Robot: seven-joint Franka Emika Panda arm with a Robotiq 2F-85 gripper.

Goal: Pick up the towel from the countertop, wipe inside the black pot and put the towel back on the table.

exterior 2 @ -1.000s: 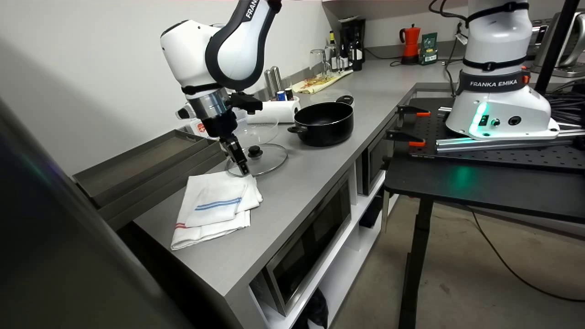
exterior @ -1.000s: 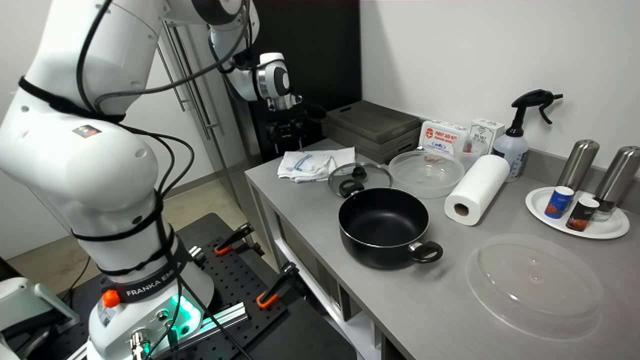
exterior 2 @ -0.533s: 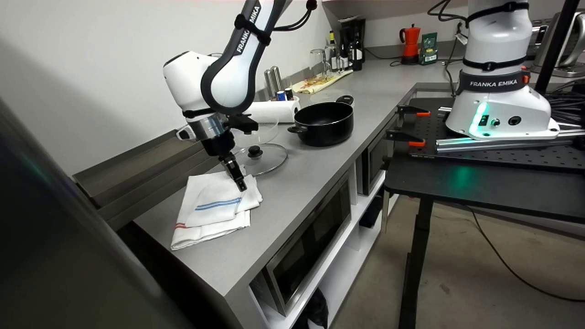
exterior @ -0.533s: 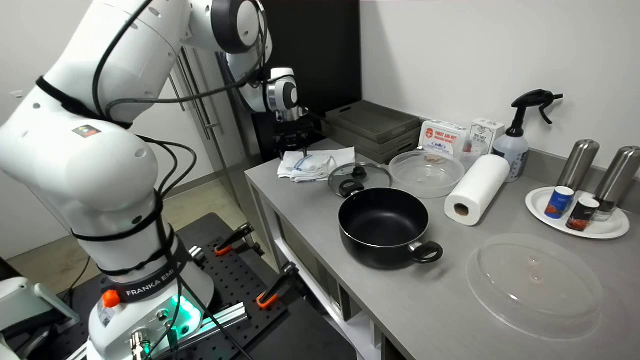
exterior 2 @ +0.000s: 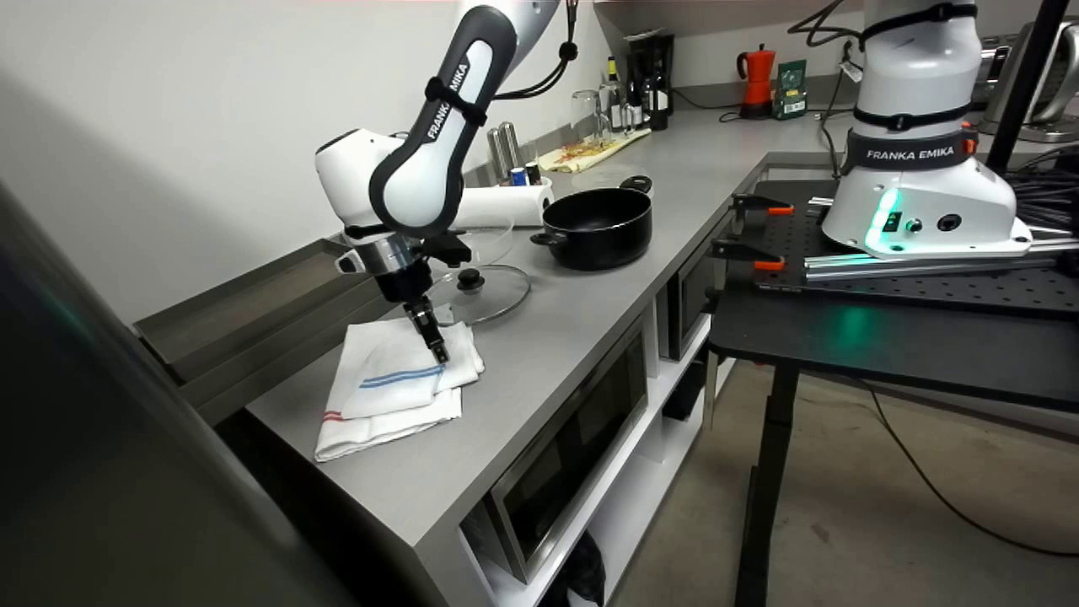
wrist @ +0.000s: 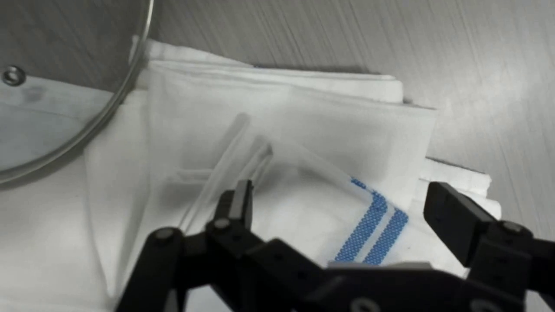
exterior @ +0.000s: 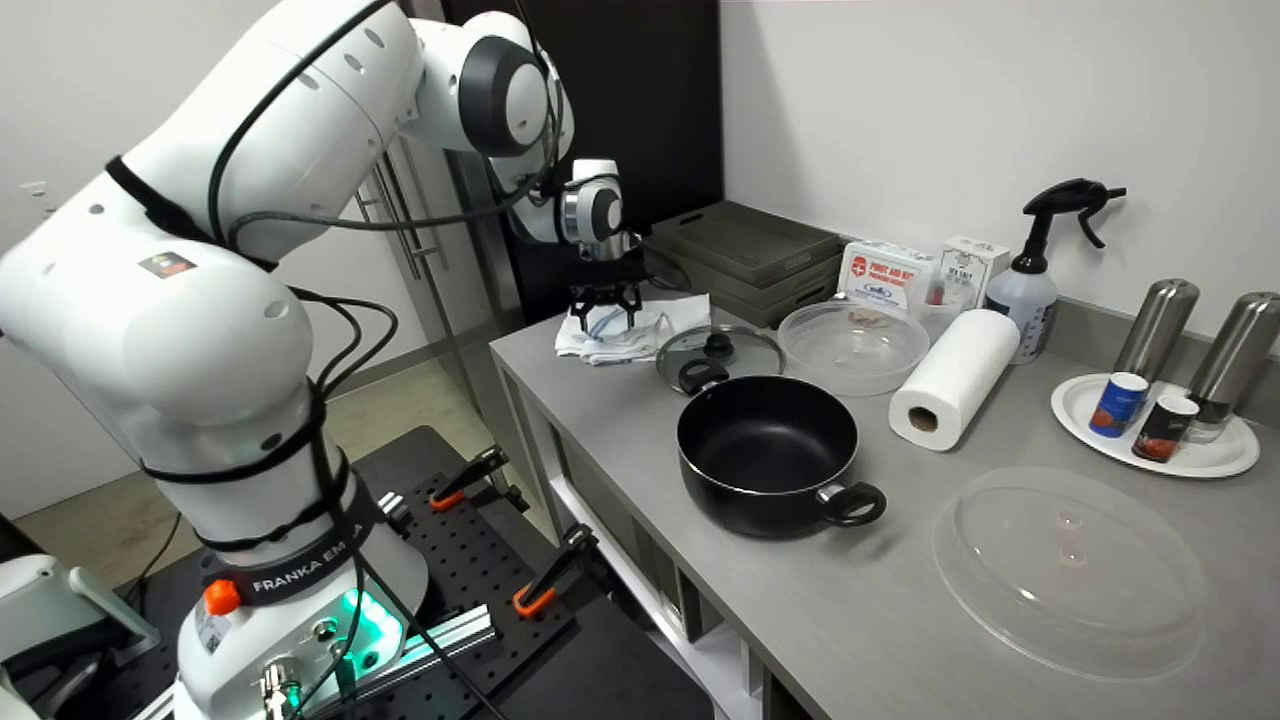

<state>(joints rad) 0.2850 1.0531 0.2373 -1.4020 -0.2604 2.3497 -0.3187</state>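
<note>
Directly above the folded white dish towel (exterior 2: 396, 392), the Robotiq gripper (wrist: 339, 190) hung with jaws spread to either side of the blue stripes, pinching nothing; fingertip contact could not be confirmed. The towel lay by the end edge of the countertop (exterior 2: 497, 405), inward of its front corner, whereas the black two-handled pot (exterior 2: 600, 232) stood farther along the front edge. A shallow grasp risked lifting only the top fold; the glass lid (exterior 2: 491, 299), its rim overlapping the cloth in the wrist view, could be dragged.
</note>
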